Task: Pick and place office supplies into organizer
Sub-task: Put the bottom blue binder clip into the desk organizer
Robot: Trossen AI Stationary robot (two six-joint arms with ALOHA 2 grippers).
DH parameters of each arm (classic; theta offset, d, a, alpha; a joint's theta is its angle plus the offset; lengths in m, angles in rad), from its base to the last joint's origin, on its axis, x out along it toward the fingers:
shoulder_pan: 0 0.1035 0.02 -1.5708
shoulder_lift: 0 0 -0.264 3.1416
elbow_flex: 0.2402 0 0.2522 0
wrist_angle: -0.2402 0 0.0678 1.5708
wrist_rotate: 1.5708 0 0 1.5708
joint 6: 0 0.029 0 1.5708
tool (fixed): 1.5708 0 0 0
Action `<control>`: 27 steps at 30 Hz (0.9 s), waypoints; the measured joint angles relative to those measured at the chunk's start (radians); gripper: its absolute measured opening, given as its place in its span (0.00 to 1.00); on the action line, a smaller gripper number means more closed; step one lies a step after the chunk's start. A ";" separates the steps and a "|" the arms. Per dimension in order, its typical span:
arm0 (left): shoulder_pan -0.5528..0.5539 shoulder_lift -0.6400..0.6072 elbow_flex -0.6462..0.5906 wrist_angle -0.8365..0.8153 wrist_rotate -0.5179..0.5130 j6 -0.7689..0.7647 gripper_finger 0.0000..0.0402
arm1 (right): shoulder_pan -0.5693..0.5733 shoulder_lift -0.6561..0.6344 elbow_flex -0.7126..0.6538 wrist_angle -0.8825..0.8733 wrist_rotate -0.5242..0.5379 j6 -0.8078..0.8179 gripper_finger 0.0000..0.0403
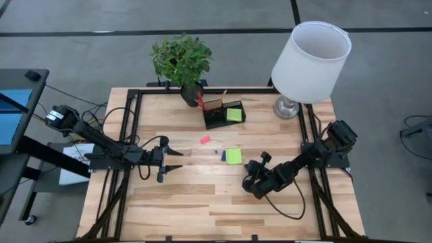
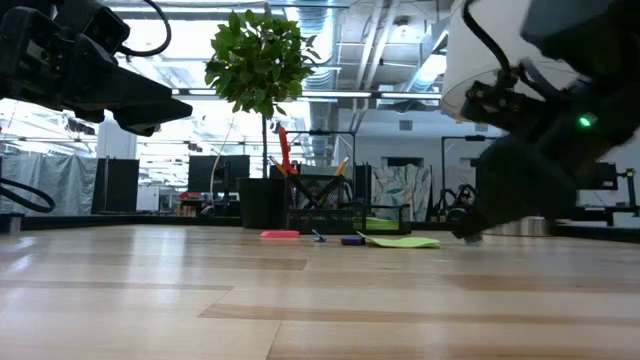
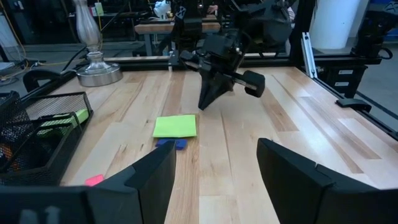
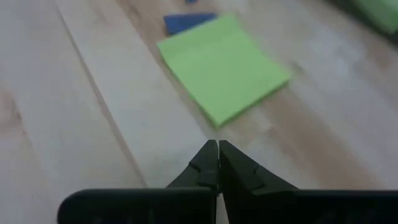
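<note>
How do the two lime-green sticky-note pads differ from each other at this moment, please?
One sticky-note pad lies flat on the bare table, beside a small blue piece; the other pad already sits inside the organizer. The right tool, shut, points at a corner of the table pad; no tool is near the organizer pad. Both are square and lime green.

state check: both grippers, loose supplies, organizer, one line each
left gripper: open, empty, waiting over the table's left half
right gripper: shut, empty, tips just short of the loose pad
loose sticky-note pad: flat on the table, not gripped
blue piece: on the table, touching the pad's edge
pink piece: on the table, alone
organizer: upright, holds a second green pad, scissors and pencils
</note>
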 joint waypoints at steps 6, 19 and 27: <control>0.000 0.000 0.000 -0.003 0.000 0.000 0.54 | -0.077 -0.096 0.007 0.005 0.016 -0.162 0.00; 0.000 0.000 0.000 -0.014 0.004 0.000 0.54 | -0.402 -0.243 0.008 0.339 -0.143 -0.602 0.00; 0.000 0.000 0.000 -0.016 0.003 0.000 0.54 | -0.595 -0.129 0.009 0.613 -0.399 -0.651 0.00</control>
